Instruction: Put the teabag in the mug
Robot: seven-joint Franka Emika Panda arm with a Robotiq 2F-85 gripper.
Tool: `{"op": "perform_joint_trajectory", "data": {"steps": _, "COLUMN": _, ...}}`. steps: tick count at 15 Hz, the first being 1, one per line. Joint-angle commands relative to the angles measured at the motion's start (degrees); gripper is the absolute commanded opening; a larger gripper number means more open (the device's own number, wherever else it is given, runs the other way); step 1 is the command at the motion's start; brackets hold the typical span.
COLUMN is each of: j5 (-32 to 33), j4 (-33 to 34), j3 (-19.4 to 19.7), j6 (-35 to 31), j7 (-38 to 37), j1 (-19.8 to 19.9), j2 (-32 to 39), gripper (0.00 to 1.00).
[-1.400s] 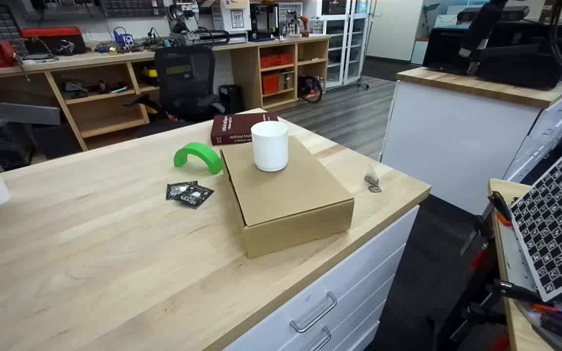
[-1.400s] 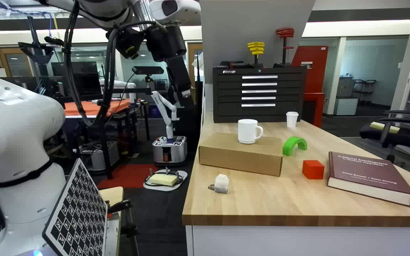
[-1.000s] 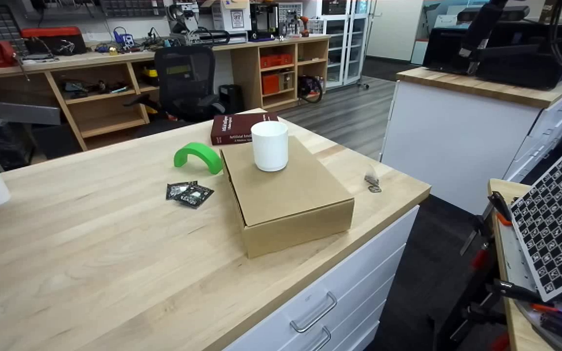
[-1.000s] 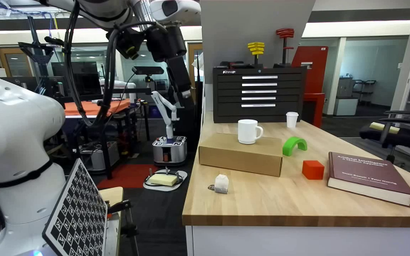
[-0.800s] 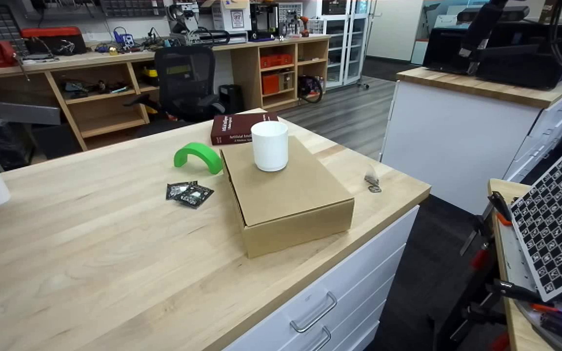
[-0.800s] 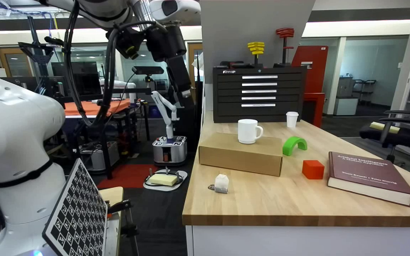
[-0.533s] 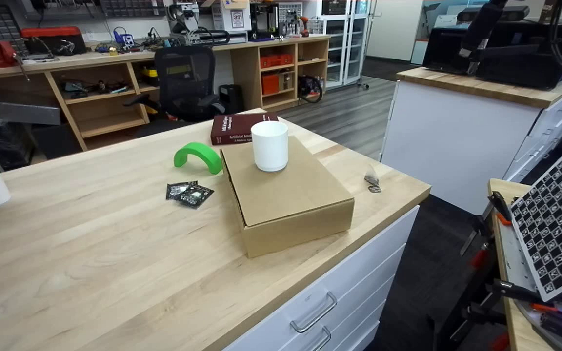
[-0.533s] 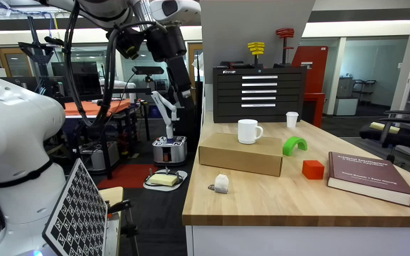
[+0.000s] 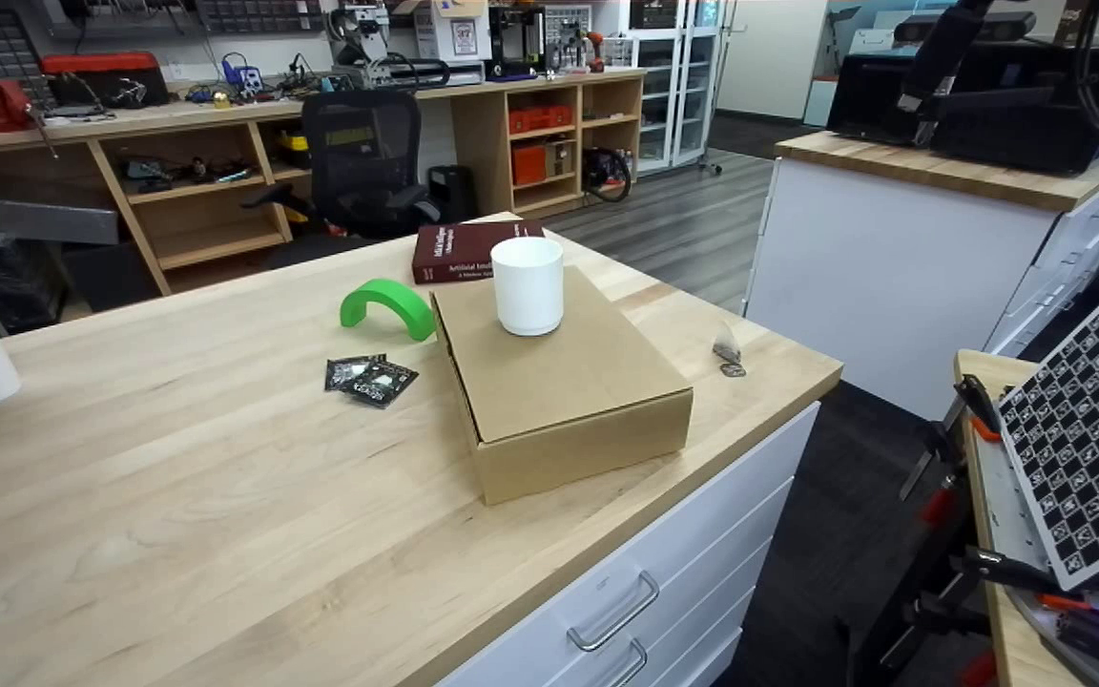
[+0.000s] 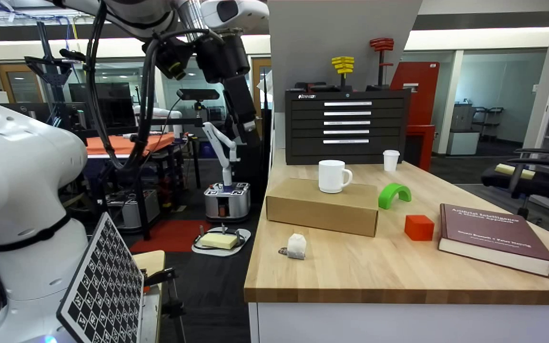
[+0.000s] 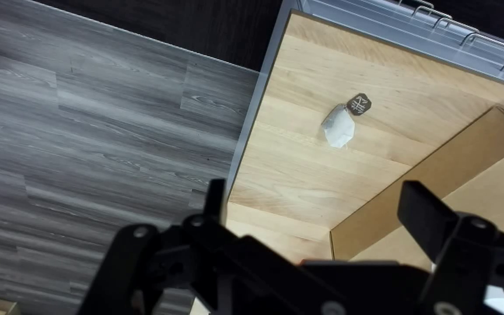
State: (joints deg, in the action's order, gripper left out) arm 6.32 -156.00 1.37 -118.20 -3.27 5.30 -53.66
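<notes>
The teabag [image 10: 297,246] is white with grey contents and has a small dark tag [image 11: 359,104]. It lies on the wooden table near its edge, in both exterior views [image 9: 727,348] and the wrist view [image 11: 338,127]. The white mug [image 10: 331,176] stands upright on a closed cardboard box [image 10: 322,209], also in an exterior view [image 9: 528,286]. In the wrist view a white patch of the mug [image 11: 499,297] shows behind the right finger. My gripper [image 11: 315,199] is open and empty, its fingers wide apart. It hangs high, apart from teabag and mug, in an exterior view [image 10: 246,128].
The box rises between the teabag and the table's middle. A green arch [image 10: 394,194], red cube [image 10: 419,227], thick book [image 10: 496,238], white paper cup [image 10: 391,160] and black sachets [image 9: 373,380] lie around it. A black tool chest [image 10: 348,126] stands at the table's back.
</notes>
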Motion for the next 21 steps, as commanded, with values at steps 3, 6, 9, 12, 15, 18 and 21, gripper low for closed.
{"op": "perform_joint_trajectory", "data": {"steps": 3, "j5": -0.4, "j4": 0.3, "j3": 0.0, "j6": -0.2, "j7": 0.3, "j1": -0.2, "j2": 1.0, "gripper": 1.00}}
{"op": "perform_joint_trajectory", "data": {"steps": 6, "j5": -0.6, "j4": 0.6, "j3": 0.1, "j6": -0.8, "j7": 0.8, "j1": -0.7, "j2": 2.7, "gripper": 1.00}}
{"op": "perform_joint_trajectory", "data": {"steps": 9, "j5": -0.7, "j4": 1.2, "j3": 0.5, "j6": -1.1, "j7": 1.5, "j1": -0.8, "j2": 4.8, "gripper": 1.00}}
{"op": "perform_joint_trajectory", "data": {"steps": 12, "j5": -1.1, "j4": 2.3, "j3": 0.6, "j6": -1.8, "j7": 1.7, "j1": -1.1, "j2": 9.0, "gripper": 1.00}}
{"op": "perform_joint_trajectory", "data": {"steps": 15, "j5": -1.9, "j4": 3.2, "j3": 0.5, "j6": -2.7, "j7": 2.5, "j1": -1.9, "j2": 12.9, "gripper": 1.00}}
{"op": "perform_joint_trajectory", "data": {"steps": 18, "j5": -3.1, "j4": 4.4, "j3": 0.5, "j6": -3.3, "j7": 3.5, "j1": -2.4, "j2": 17.2, "gripper": 1.00}}
{"op": "perform_joint_trajectory", "data": {"steps": 21, "j5": -4.4, "j4": 5.4, "j3": 0.7, "j6": -3.1, "j7": 4.4, "j1": -3.1, "j2": 21.0, "gripper": 1.00}}
